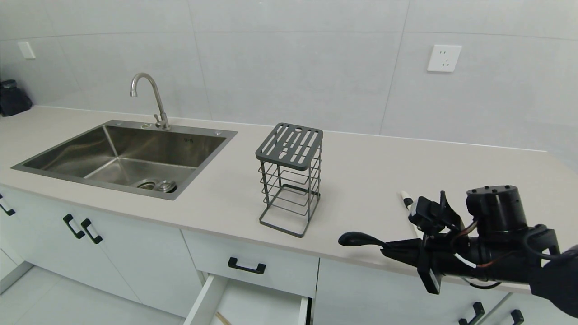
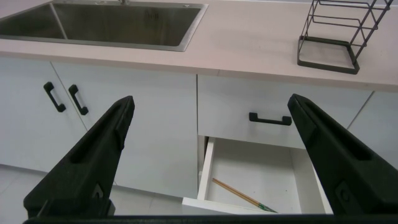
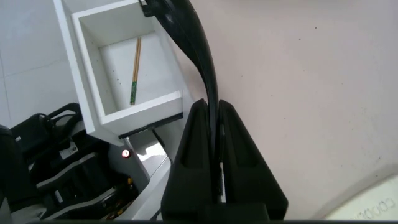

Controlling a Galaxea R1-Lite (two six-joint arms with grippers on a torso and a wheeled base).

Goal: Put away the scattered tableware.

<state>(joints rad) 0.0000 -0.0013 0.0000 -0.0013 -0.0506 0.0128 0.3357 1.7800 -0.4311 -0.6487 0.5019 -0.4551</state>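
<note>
Right claw (image 1: 390,247), likely spoon (image 1: 359,238), above counter edge (image 1: 226,222)

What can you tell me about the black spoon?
The spoon is all black and smooth, and it looks like plastic. It has a rounded end and a thin, curved handle. The right gripper is shut on the handle and holds the spoon roughly level in the air, rounded end toward the robot's left. It hangs over the front of the counter, close to the open drawer below. Only the gripper touches it.
</note>
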